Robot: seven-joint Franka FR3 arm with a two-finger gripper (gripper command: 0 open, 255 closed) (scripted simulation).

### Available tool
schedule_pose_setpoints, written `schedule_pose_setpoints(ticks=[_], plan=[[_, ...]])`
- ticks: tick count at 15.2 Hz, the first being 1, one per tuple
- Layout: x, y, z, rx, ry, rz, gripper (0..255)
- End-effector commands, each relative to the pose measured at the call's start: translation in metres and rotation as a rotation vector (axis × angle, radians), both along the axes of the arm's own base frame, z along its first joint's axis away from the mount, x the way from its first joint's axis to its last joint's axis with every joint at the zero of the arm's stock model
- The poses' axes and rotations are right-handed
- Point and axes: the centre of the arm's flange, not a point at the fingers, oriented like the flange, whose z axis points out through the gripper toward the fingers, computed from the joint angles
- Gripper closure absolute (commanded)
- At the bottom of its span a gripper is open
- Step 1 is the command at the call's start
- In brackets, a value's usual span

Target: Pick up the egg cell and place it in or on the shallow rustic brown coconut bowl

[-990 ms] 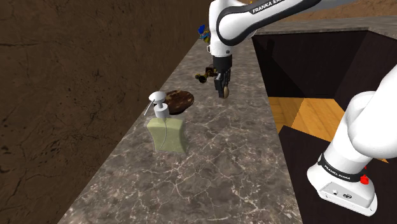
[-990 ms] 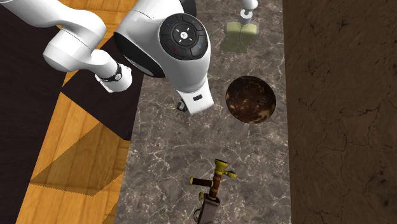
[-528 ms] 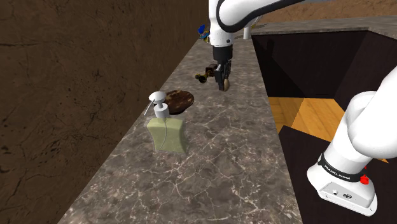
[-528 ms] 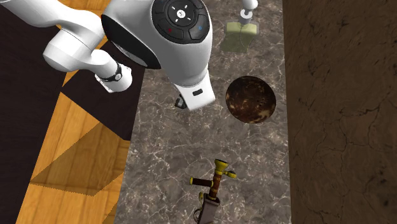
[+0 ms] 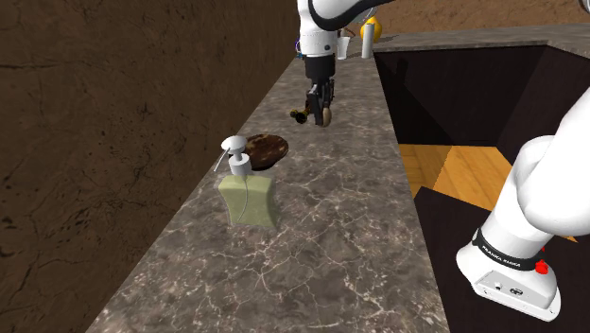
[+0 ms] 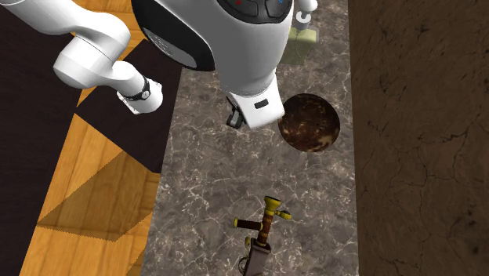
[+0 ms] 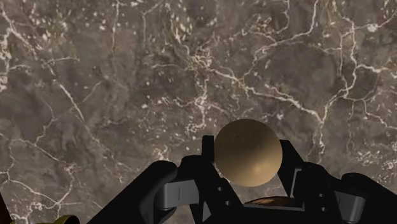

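1. Hand: the all-black two-finger gripper point(image 5: 323, 110) is closed on a smooth, tan, egg-shaped object point(image 7: 247, 153). In the wrist view the fingers point(image 7: 290, 163) press against the egg on both sides.
2. Task object: the egg point(image 5: 327, 116) is held clear of the grey-brown, white-veined marble countertop point(image 5: 312, 248). The wrist view shows bare marble point(image 7: 127, 63) beneath it.
3. Target: the shallow, round, dark brown bowl with a rough mottled surface point(image 5: 266, 149) sits on the countertop and holds nothing. In the shoulder view the gripper hangs to the right of the bowl and farther along the counter.
4. In the second exterior view the white wrist housing overlaps the left rim of the bowl point(image 6: 310, 124).
5. Other items: a pale green squarish spray bottle with a white pump head point(image 5: 248, 195) stands upright just beside the bowl, on its nearer side in the shoulder view.
6. A small brown and yellow object point(image 6: 265, 223) lies on the counter, well apart from the bowl on the opposite side from the bottle.
7. Surroundings: an orange wooden floor point(image 5: 463, 175) lies beside the counter.
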Motion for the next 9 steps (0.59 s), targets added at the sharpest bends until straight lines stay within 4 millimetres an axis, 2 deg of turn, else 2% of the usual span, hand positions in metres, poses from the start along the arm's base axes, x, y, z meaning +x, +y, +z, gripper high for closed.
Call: schedule_pose_setpoints(ticks=[1, 9], plan=[[0.021, 0.013, 0.000, 0.000, 0.001, 0.000, 255], [0.107, 0.076, 0.000, 0.000, 0.001, 0.000, 255]])
